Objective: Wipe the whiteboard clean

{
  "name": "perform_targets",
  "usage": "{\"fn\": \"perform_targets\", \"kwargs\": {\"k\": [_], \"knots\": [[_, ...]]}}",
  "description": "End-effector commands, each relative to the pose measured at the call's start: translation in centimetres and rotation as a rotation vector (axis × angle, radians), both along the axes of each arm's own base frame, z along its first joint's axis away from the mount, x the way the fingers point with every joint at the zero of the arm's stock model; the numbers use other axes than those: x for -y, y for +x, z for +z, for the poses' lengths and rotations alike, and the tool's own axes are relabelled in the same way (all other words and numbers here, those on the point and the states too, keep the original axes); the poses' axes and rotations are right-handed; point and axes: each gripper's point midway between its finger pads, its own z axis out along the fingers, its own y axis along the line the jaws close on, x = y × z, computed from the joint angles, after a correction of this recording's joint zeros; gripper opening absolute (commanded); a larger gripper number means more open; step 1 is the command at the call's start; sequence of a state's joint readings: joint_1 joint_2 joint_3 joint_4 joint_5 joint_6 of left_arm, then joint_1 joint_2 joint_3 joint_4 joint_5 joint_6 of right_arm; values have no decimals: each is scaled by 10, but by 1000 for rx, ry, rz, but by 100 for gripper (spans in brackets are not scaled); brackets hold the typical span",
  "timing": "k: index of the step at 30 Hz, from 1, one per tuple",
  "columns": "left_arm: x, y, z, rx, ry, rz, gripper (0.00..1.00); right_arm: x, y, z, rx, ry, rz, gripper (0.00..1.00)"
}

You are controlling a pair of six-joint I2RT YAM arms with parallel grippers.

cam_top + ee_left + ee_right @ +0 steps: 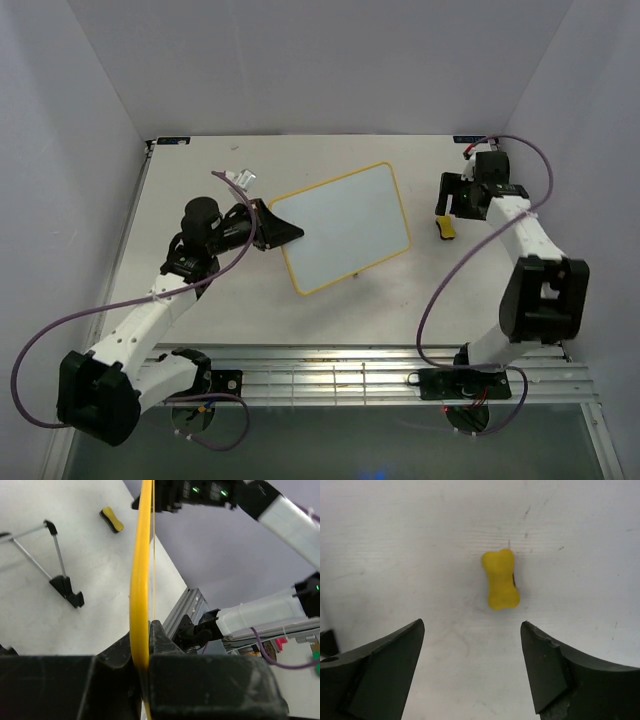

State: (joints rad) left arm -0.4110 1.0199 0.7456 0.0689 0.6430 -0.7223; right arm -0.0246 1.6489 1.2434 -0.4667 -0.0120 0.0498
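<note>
Hovering over the worktop at the right of the top view, the right claw stands wide apart and holds nothing. The small yellow sponge eraser lies just ahead of it. In the right wrist view the eraser sits in the upper middle of the frame, a little right of the midline between the jaws. Its long axis runs nearly up and down the frame, so jaws closing left to right would probably meet its narrow waist.

The whiteboard lies in the middle of the top view, well to the left of that claw. Its long axis is slanted from lower left to upper right. The left claw is clamped on its left edge, so the left arm is the nearer one to the board and the right arm the nearer one to the eraser.

From above the board's face looks plain white, with no writing I can make out. The left wrist view gives only the yellow frame edge-on between its jaws. It does show the thin silver metal stand with black feet on the worktop at the left of the frame, which the top view largely hides. The board is raised off the worktop.
</note>
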Motion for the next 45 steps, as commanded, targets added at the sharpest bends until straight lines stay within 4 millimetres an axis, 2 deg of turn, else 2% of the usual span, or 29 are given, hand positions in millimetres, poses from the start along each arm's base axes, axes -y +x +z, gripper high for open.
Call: {"fn": "perform_targets", "kwargs": {"k": [1,2,3,4,5,6,7,9,10,15,19,20,22,25,29,36,37,38,40,41,44,45], "knots": [[-7,11,73,270,-161,-162,0,-32,-28,72,216,125,84,84],[-14,26,75,284,-150,-133,0,-35,-32,80,273,139,93,85],[-13,42,67,273,-134,-130,0,-37,-40,86,303,148,92,87],[-10,47,68,338,-103,-166,0,-38,-59,91,339,158,86,88],[-9,53,82,400,-92,-188,0,-38,-65,95,363,162,81,89],[-7,57,81,430,-77,-217,0,-41,-76,112,424,174,90,90],[-2,63,66,464,-44,-286,0,-44,-85,105,419,188,98,90],[-4,75,63,496,-26,-311,0,-49,-99,115,465,206,121,91],[-4,83,47,486,-14,-348,0,-50,-102,117,475,212,125,91],[-10,103,26,502,6,-390,0,-71,-117,123,493,217,199,91],[-22,118,8,497,15,-418,0,-77,-121,131,502,210,222,92],[-25,121,-4,463,6,-446,0,-79,-121,132,506,212,228,92],[-27,127,-11,453,4,-456,0,-82,-123,135,518,215,242,91],[-27,129,-23,453,12,-453,0,-81,-122,134,512,208,244,92],[-32,131,-29,456,18,-443,0,-81,-122,134,516,201,244,92],[-32,121,-18,454,16,-431,0,-91,-116,129,493,233,281,91],[-30,117,-17,444,10,-438,0,-96,-115,132,501,251,305,91],[-28,108,-12,435,-2,-466,0,-114,-120,136,498,314,408,91],[-17,90,-8,436,-14,-512,0,-133,-124,145,522,373,540,92],[-15,81,0,458,-15,-524,0,-144,-131,148,518,407,631,93],[-11,64,7,460,-28,-575,0,-146,-121,155,486,410,656,93],[-11,61,7,448,-33,-583,0,-144,-118,168,516,395,656,95]]}}
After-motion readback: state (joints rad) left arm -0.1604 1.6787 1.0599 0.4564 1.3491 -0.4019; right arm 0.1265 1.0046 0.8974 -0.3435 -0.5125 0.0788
